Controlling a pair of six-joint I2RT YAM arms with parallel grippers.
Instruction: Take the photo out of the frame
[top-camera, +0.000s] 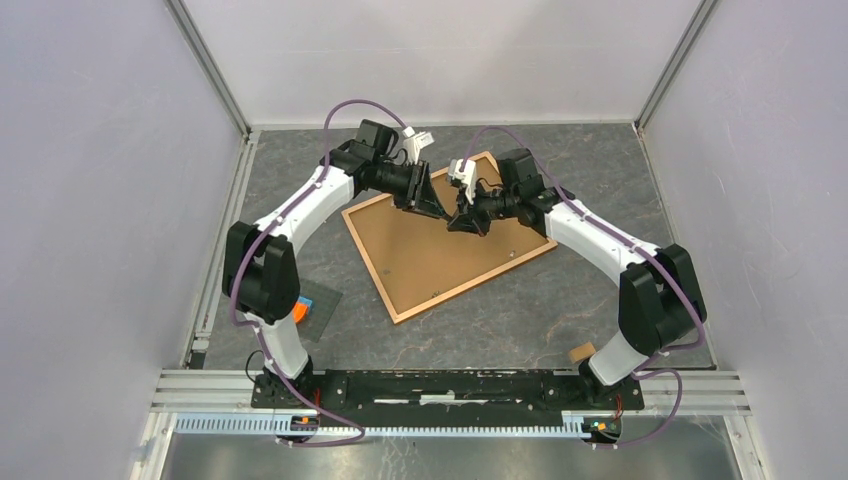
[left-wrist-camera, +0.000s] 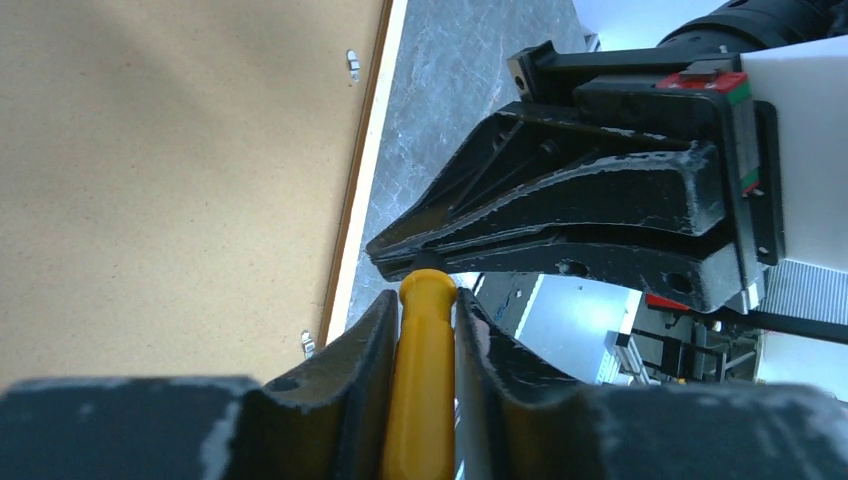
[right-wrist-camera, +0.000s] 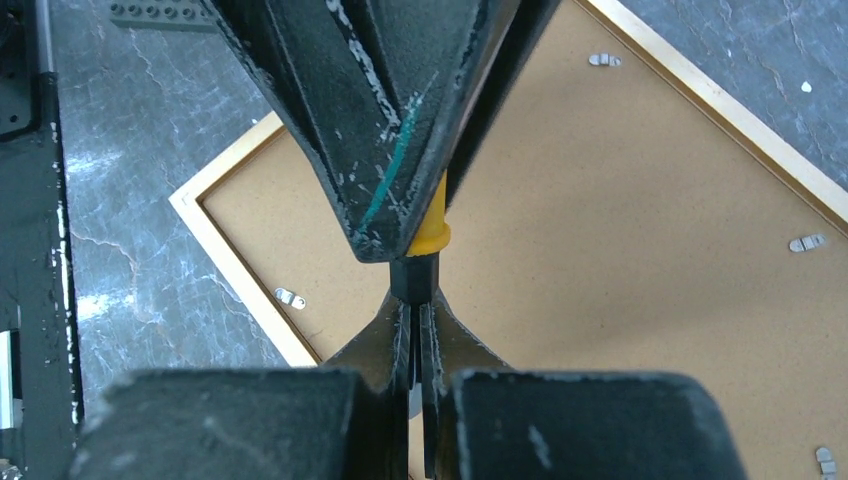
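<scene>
The frame (top-camera: 400, 305) lies face down on the grey table, its brown backing board (top-camera: 440, 255) up and its small clips (right-wrist-camera: 290, 297) in place. The photo is hidden under the board. My two grippers meet tip to tip above the frame's far part. My left gripper (left-wrist-camera: 420, 300) is shut on the yellow handle of a screwdriver (left-wrist-camera: 425, 380). My right gripper (right-wrist-camera: 418, 305) is shut on the black part at the end of that handle (right-wrist-camera: 413, 278). In the top view the left gripper (top-camera: 438, 207) and right gripper (top-camera: 463, 222) nearly touch.
A small grey plate with an orange and a blue block (top-camera: 305, 308) lies by the left arm's base. A small brown piece (top-camera: 581, 352) lies by the right arm's base. White walls close in the table on three sides.
</scene>
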